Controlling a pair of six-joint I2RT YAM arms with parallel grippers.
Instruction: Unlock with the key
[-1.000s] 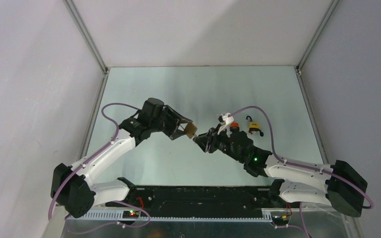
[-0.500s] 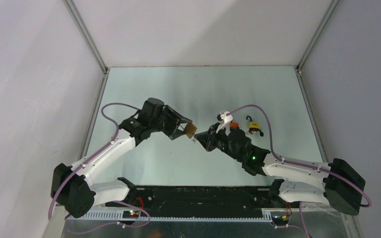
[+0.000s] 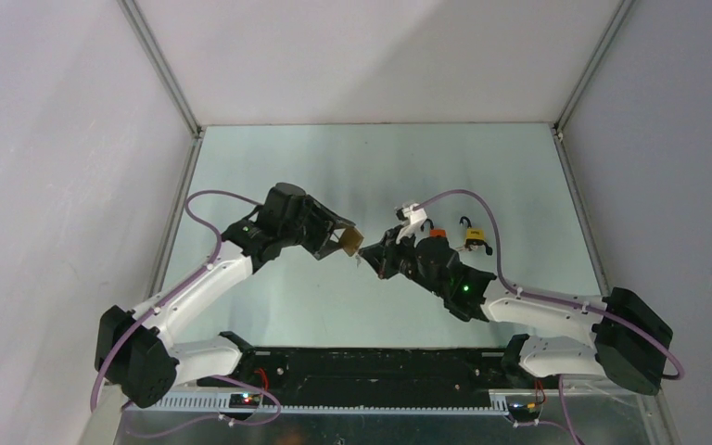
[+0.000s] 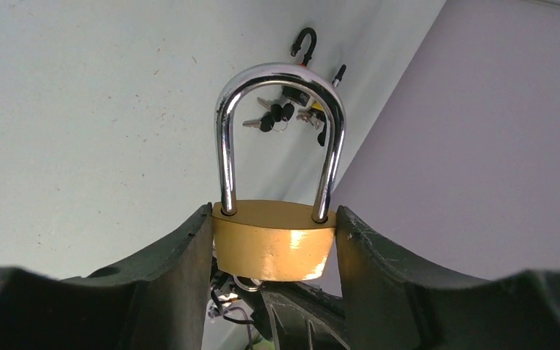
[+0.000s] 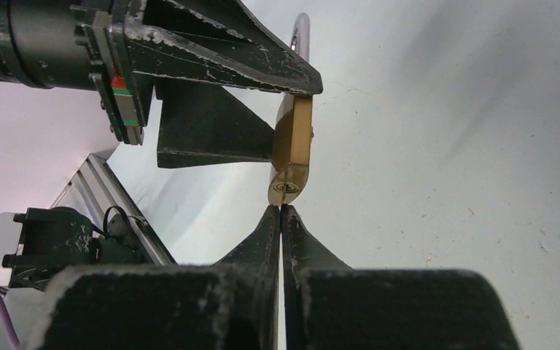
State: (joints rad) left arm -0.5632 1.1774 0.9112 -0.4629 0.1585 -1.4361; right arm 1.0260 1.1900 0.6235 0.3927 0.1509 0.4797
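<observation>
The left gripper [image 4: 273, 219] squeezes the padlock [image 4: 273, 251] mid-frame so its keyhole [image 5: 287, 188] faces the right gripper [image 5: 282, 209], pinched shut just below.

Both my arms are built alike: the left arm [image 3: 195, 289] and right arm [image 3: 556, 311] have white-shelled links between chunky black joint housings [image 3: 134, 357]. Each one carries a purple cable [image 3: 206, 199] and a small green light [image 3: 464, 288] near the wrist. The fingers [image 5: 211, 51] of my left gripper [image 5: 292, 120] are matte black wedges, scuffed and flecked pale along their edges, with a small red label [image 5: 119, 82] on the housing behind them, and my right gripper [image 5: 282, 211] has the same worn black taper.
</observation>
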